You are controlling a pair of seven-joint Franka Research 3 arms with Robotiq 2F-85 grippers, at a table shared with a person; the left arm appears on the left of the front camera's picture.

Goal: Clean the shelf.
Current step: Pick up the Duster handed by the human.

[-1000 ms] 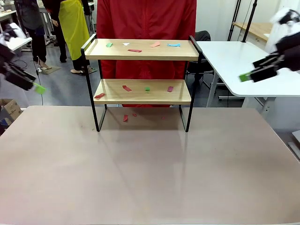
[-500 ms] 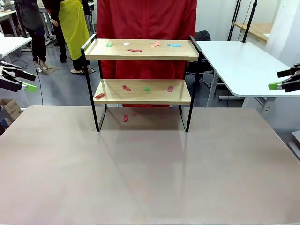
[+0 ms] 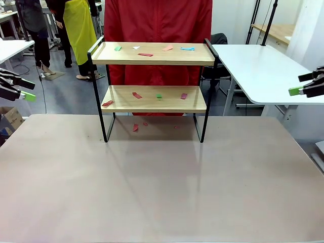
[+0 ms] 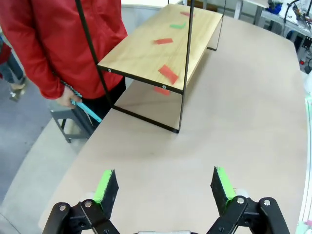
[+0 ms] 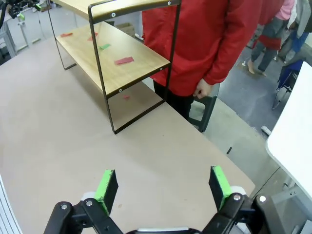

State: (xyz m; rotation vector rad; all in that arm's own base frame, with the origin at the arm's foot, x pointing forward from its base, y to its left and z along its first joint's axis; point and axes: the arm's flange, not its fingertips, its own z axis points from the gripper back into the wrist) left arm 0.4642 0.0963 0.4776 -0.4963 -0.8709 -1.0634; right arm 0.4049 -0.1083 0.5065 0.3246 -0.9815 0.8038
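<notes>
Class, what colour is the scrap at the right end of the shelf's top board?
Light blue; the scrap shows best in the front view.

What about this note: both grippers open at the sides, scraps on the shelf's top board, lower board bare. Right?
No. The front view shows red and green scraps on the shelf's lower board too. The rest holds: left gripper and right gripper open, scraps on the top board.

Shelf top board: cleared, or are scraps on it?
Not cleared: the shelf has coloured scraps strewn across its top board, green, white, red, pink and blue. More lie on the lower board.
</notes>
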